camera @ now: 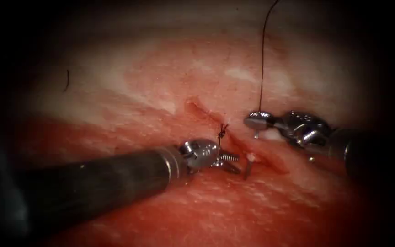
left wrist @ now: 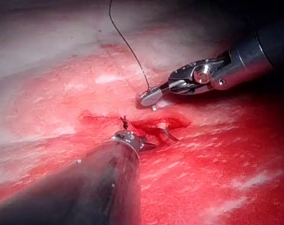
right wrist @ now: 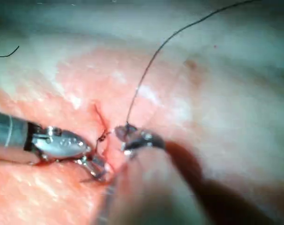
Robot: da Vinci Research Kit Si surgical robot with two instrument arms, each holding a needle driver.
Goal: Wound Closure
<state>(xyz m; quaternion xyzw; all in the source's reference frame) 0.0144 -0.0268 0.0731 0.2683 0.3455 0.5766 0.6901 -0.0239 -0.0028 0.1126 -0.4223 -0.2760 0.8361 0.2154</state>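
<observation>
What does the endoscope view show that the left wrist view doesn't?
Extra in the endoscope view: a loose cut end of thread on the tissue, far left of the cut. Extra in the left wrist view: the right arm's shaft, plain up to its wrist. Shared: the knot, the right end effector shut on the needle, the left end effector open at the cut, holding nothing. I can make out the needle in both.

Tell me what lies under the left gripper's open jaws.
Under the left gripper, the cut in the tissue lies open, wet with red fluid. The needle stands beside the jaws, its lower end free of the tissue. A knot sits just above. The jaws cover the cut's floor there.
</observation>
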